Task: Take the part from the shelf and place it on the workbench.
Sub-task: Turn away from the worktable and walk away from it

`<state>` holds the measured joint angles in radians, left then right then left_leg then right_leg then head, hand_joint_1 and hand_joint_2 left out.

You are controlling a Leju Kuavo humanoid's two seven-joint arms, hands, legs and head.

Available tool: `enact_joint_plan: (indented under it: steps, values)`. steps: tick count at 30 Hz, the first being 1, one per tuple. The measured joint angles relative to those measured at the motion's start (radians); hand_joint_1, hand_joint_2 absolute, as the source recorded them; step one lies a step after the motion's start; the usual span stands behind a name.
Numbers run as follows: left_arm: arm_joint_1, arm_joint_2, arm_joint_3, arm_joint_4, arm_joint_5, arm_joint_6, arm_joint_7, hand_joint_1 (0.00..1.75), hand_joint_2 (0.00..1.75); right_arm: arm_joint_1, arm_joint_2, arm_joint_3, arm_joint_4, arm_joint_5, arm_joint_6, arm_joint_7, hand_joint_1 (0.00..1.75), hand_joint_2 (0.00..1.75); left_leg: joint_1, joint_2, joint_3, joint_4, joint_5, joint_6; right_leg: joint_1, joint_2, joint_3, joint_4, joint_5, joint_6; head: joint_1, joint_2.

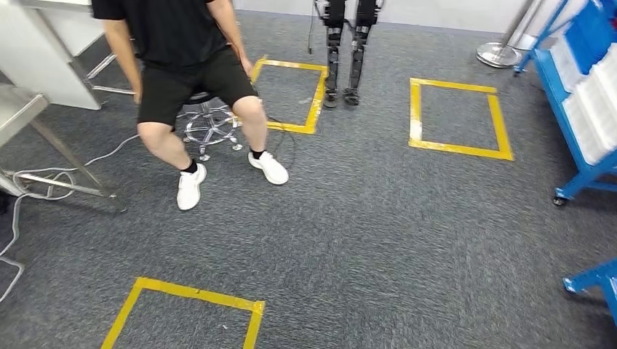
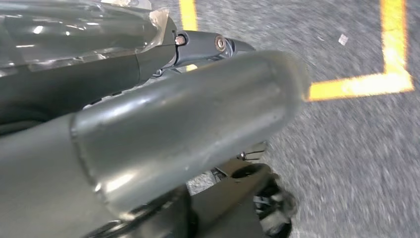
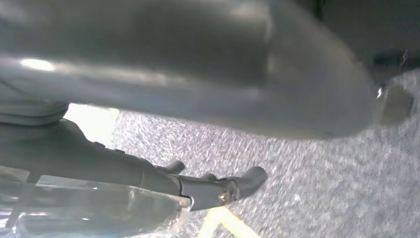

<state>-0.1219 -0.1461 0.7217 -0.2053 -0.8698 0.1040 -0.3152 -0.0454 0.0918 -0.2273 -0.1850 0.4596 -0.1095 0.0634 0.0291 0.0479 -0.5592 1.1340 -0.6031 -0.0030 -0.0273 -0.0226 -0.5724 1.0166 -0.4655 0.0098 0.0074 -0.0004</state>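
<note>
The blue shelf (image 1: 582,94) with white bins stands along the right edge of the head view. A metal workbench (image 1: 22,109) reaches in from the left edge. In the left wrist view my left hand (image 2: 188,99) hangs over grey carpet, its thick grey thumb apart from the dark fingers (image 2: 213,44), with nothing between them. My right hand (image 3: 198,99) in the right wrist view also hangs over the carpet, its dark fingers (image 3: 223,188) stretched out and holding nothing.
A person (image 1: 189,65) sits on a wheeled stool (image 1: 207,123) ahead on the left. Another robot's legs (image 1: 345,58) stand at the back. Yellow tape squares (image 1: 458,116) mark the carpet. A cable (image 1: 44,182) trails near the workbench legs. A round stand base (image 1: 498,54) sits far right.
</note>
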Motion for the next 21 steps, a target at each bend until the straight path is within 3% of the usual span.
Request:
enact_joint_plan:
  steps: [2, 3, 4, 6, 7, 8, 10, 12, 14, 16, 18, 19, 20, 21]
  values:
    - [0.006, 0.009, 0.006, 0.000, 0.033, -0.007, 0.010, 0.00, 0.00, -0.003, 0.003, 0.007, 0.000, 0.040, 0.002, -0.007, 0.00, 0.00, 0.000, -0.040, -0.061, 0.130, -0.061, 0.001, 0.006, 0.029, -0.002, 0.000, 0.002, -0.010, -0.001, 0.000]
    - [0.011, 0.016, 0.014, 0.000, 0.054, -0.009, 0.014, 0.00, 0.00, -0.006, 0.005, 0.015, 0.000, 0.064, 0.005, -0.005, 0.00, 0.00, 0.000, -0.046, -0.082, 0.169, -0.068, 0.001, 0.009, 0.046, -0.002, 0.000, 0.002, -0.012, -0.001, 0.000]
    - [0.018, 0.023, 0.024, 0.000, 0.073, -0.010, 0.015, 0.00, 0.00, -0.009, 0.008, 0.025, 0.000, 0.086, 0.010, 0.003, 0.00, 0.00, 0.000, -0.049, -0.087, 0.172, -0.055, 0.003, 0.011, 0.063, -0.001, 0.001, 0.002, -0.012, -0.001, 0.000]
    - [0.030, 0.036, 0.045, 0.000, 0.097, -0.012, 0.015, 0.00, 0.00, -0.019, 0.013, 0.044, 0.000, 0.114, 0.024, 0.024, 0.00, 0.00, 0.000, -0.066, -0.050, 0.074, 0.018, 0.009, 0.013, 0.094, 0.004, 0.002, 0.002, -0.011, -0.002, 0.000]
    - [0.035, 0.041, 0.053, 0.000, 0.102, -0.012, 0.015, 0.00, 0.00, -0.025, 0.015, 0.052, 0.000, 0.121, 0.031, 0.033, 0.00, 0.00, 0.001, -0.091, -0.024, 0.007, 0.054, 0.013, 0.015, 0.107, 0.004, 0.005, 0.002, -0.010, -0.001, 0.000]
    - [0.038, 0.045, 0.060, 0.000, 0.105, -0.012, 0.016, 0.00, 0.00, -0.032, 0.016, 0.058, -0.001, 0.126, 0.036, 0.038, 0.00, 0.00, 0.001, -0.112, -0.004, -0.045, 0.078, 0.016, 0.017, 0.118, 0.002, 0.008, 0.002, -0.007, -0.001, 0.000]
    - [0.041, 0.049, 0.070, 0.000, 0.107, -0.011, 0.017, 0.00, 0.00, -0.042, 0.017, 0.066, -0.001, 0.129, 0.040, 0.043, 0.00, 0.00, -0.004, -0.132, 0.008, -0.086, 0.090, 0.022, 0.018, 0.136, -0.009, 0.010, 0.005, 0.004, 0.000, 0.000]
    - [0.041, 0.049, 0.076, 0.000, 0.107, -0.010, 0.018, 0.00, 0.00, -0.046, 0.016, 0.072, -0.001, 0.131, 0.040, 0.044, 0.00, 0.00, -0.009, -0.112, 0.009, -0.092, 0.096, 0.033, 0.015, 0.148, -0.020, 0.007, 0.010, 0.018, 0.000, 0.000]
    - [0.041, 0.049, 0.080, 0.000, 0.107, -0.010, 0.019, 0.00, 0.00, -0.048, 0.016, 0.077, -0.002, 0.131, 0.040, 0.044, 0.00, 0.00, -0.008, -0.089, 0.013, -0.105, 0.106, 0.049, 0.017, 0.111, -0.041, 0.041, -0.008, 0.021, 0.002, 0.000]
    - [0.044, 0.049, 0.083, 0.000, 0.107, -0.010, 0.020, 0.00, 0.00, -0.051, 0.017, 0.080, -0.002, 0.132, 0.040, 0.045, 0.00, 0.00, -0.010, -0.060, 0.015, -0.112, 0.110, 0.058, 0.017, 0.057, -0.092, 0.140, -0.057, 0.016, 0.006, 0.000]
    - [0.047, 0.050, 0.085, 0.000, 0.107, -0.010, 0.021, 0.00, 0.00, -0.052, 0.017, 0.083, -0.002, 0.132, 0.040, 0.045, 0.00, 0.00, -0.013, -0.032, 0.013, -0.112, 0.109, 0.060, 0.014, 0.040, -0.149, 0.255, -0.101, 0.016, 0.007, 0.000]
    - [0.047, 0.051, 0.086, 0.000, 0.107, -0.010, 0.021, 0.00, 0.00, -0.051, 0.017, 0.083, -0.002, 0.132, 0.040, 0.045, 0.00, 0.00, -0.014, -0.018, 0.012, -0.112, 0.109, 0.060, 0.012, 0.037, -0.164, 0.286, -0.110, 0.020, 0.007, 0.000]
    - [0.047, 0.051, 0.086, 0.000, 0.107, -0.010, 0.021, 0.00, 0.00, -0.050, 0.017, 0.084, -0.002, 0.132, 0.040, 0.045, 0.00, 0.00, -0.014, -0.006, 0.012, -0.111, 0.108, 0.059, 0.010, 0.033, -0.161, 0.285, -0.105, 0.028, 0.007, 0.000]
    - [0.047, 0.051, 0.086, 0.000, 0.107, -0.010, 0.021, 0.00, 0.00, -0.049, 0.017, 0.085, -0.002, 0.132, 0.040, 0.045, 0.00, 0.00, -0.014, 0.005, 0.013, -0.111, 0.107, 0.058, 0.008, 0.028, -0.139, 0.250, -0.088, 0.037, 0.007, 0.000]
